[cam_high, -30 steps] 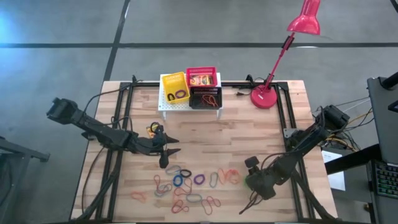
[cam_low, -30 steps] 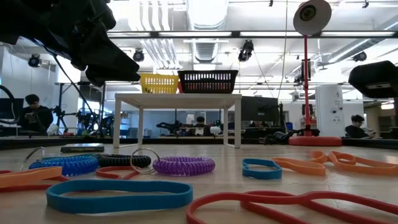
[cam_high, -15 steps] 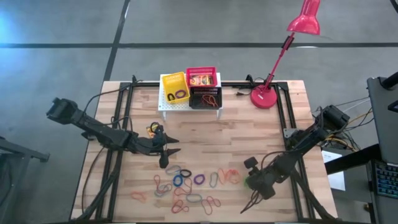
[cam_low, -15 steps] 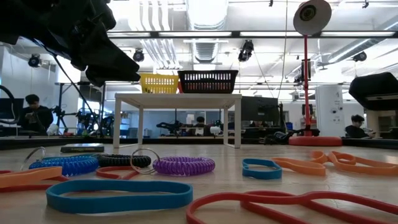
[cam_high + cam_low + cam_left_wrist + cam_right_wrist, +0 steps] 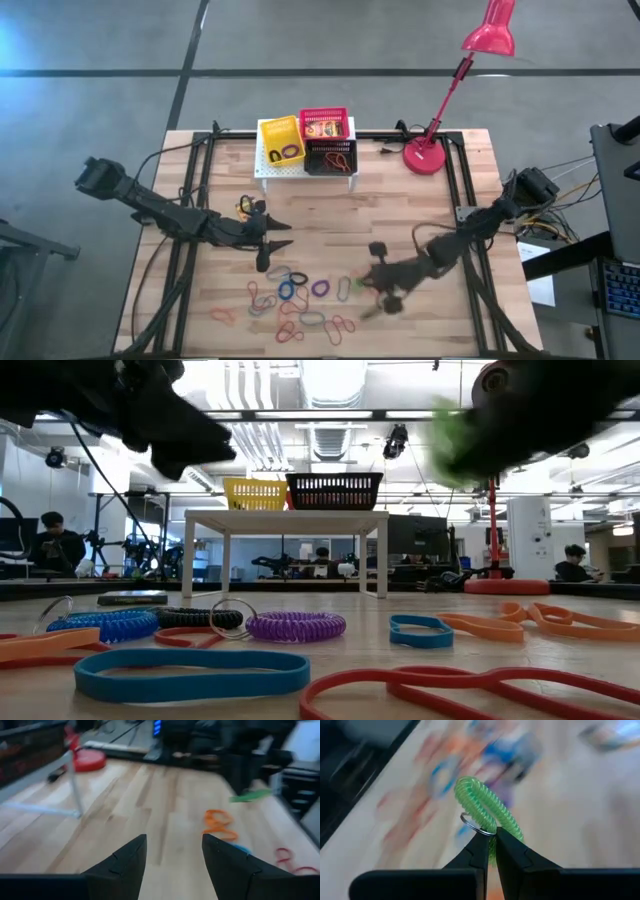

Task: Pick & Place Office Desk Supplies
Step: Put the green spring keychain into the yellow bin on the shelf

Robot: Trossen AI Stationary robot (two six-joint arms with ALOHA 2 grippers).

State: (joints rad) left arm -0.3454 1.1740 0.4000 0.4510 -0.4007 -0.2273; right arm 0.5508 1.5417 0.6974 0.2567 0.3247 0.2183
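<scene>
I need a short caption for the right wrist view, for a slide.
Right claw shut on a green coil loop with metal ring, above the wooden table.

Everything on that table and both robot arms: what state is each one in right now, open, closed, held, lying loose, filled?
Right gripper: fingers shut on green coil loop.
Green coil loop: held, lifted off the table.
Left gripper: fingers open, holding nothing, above the table.
Loose loops: lying scattered on the table.
Yellow basket: on the white stand, holds a dark loop.
Red basket: holds a small box.
Black basket: holds reddish loops.
Desk lamp: standing upright.
</scene>
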